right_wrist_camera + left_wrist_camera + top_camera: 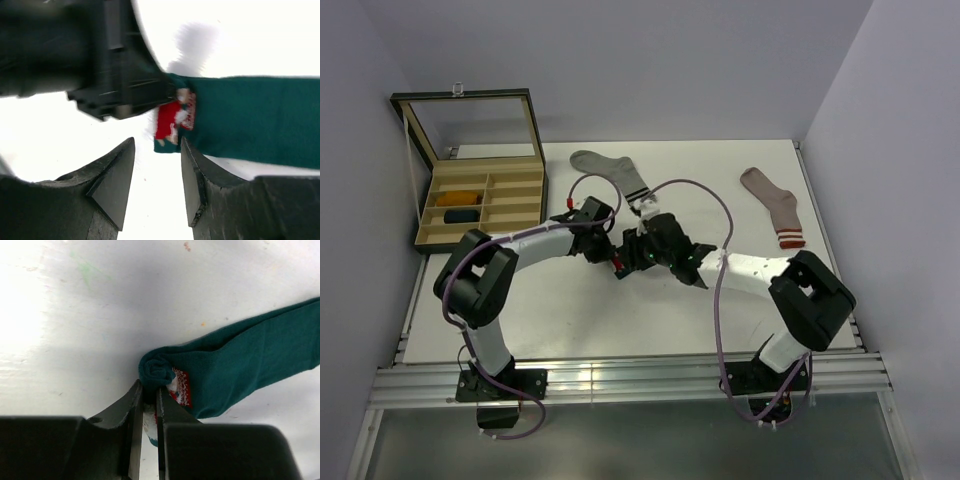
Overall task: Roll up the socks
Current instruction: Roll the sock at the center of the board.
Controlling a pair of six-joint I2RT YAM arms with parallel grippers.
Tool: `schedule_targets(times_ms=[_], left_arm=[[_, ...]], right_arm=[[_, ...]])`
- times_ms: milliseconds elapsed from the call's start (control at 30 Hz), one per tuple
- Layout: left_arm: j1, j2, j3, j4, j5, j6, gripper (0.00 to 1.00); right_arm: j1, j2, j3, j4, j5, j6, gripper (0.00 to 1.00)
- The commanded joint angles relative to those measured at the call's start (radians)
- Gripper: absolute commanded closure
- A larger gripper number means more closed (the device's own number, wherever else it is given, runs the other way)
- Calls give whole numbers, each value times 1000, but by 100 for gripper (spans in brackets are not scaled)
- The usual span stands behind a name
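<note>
A dark teal sock (240,360) with a red-white figure (181,387) lies flat on the white table, one end curled into a small roll (156,367). My left gripper (150,392) is shut on that rolled end. The right gripper (157,147) stands open just short of the sock's (255,122) figure end (172,120), touching nothing. The left gripper's body (115,75) is right beside it. From above, both grippers meet at mid-table (603,245) (634,256) and hide most of the sock. A mustard sock (463,197) and a navy sock (460,214) sit in the box.
An open compartment box (510,195) with a raised glass lid stands at the far left. A grey striped sock (610,168) lies at the back centre. A pinkish-beige sock (775,205) lies at the back right. Walls close in the table on both sides.
</note>
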Motion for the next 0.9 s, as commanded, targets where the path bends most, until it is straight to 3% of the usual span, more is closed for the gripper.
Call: schedule_targets(times_ms=[0,433,733,867], left_arm=[[-2,26,26,-153,-64,74,100],[-1,52,57,-159,-4,93,100],[-2,61,69,-156,21,93,100],[-2,65,69,-151,32,94,100]], right_arm=[[97,-11,-17,42,259,-147,51],[295,128,2,182,468,-251,52],[307,243,29,179,540,-242,52],[306,285,57,128,517,-230,57]])
